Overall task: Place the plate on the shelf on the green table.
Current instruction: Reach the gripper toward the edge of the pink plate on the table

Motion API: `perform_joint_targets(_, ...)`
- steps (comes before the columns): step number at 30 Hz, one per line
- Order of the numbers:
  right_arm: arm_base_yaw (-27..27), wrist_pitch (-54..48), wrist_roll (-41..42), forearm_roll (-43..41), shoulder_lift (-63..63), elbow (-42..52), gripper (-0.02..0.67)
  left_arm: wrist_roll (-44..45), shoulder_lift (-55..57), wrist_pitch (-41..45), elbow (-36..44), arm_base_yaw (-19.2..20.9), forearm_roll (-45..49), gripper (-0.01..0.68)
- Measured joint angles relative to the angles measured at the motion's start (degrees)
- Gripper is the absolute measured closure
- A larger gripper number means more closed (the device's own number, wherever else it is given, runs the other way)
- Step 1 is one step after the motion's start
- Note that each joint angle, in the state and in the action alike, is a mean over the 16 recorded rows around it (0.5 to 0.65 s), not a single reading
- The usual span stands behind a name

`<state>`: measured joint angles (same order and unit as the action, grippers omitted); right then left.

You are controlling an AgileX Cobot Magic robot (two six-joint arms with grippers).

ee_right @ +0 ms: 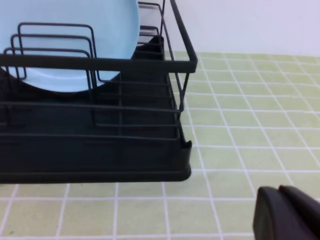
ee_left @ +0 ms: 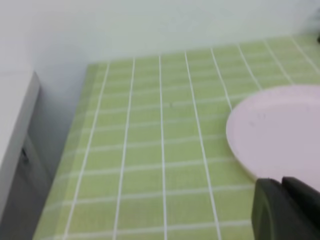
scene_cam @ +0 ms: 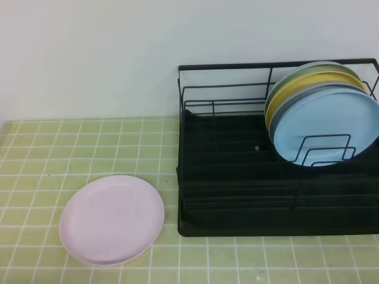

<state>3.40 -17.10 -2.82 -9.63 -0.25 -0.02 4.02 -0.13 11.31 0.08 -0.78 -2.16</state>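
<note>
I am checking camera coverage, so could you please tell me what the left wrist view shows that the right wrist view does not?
Only the left wrist view shows the pale pink plate lying flat, and the left gripper, shut. Only the right wrist view shows the black wire dish rack, the light blue plate standing in it, and the right gripper, shut. Both show the green tiled table and the white wall.

A plain white wall (scene_cam: 89, 53) rises straight behind the bench, matte and bare, lit evenly with soft shadowless light. In the left wrist view the wall meets the tiled surface along a faint pale line, and at the far left a white panel (ee_left: 15, 125) with a rounded edge stands beside the bench, a grey gap (ee_left: 30, 200) below it falling into shade.
</note>
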Motion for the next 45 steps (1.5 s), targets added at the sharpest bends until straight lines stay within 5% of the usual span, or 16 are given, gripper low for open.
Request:
perform_joint_targets(8,0.0,8.3,0.0,-1.37,0.01,0.0,0.638,-0.01,0.0,-10.79,0.0,0.0,0.19,0.675)
perform_joint_targets(19,0.0,33.97,-0.1,-3.26,0.01,0.0,0.638,-0.07,0.0,-37.85,-0.04,0.0,0.75,0.675)
perform_joint_targets(28,0.0,49.77,-0.36,-3.36,0.01,0.0,0.638,0.65,0.0,-49.17,-0.08,0.0,0.2,0.675)
perform_joint_targets(37,0.0,56.08,-0.35,-3.34,0.01,0.0,0.638,1.68,0.0,-49.91,-1.39,0.0,0.12,0.675)
perform_joint_targets(45,0.0,55.21,-0.16,-3.3,0.01,0.0,0.638,0.82,0.0,-34.6,-9.77,0.0,3.01,0.675)
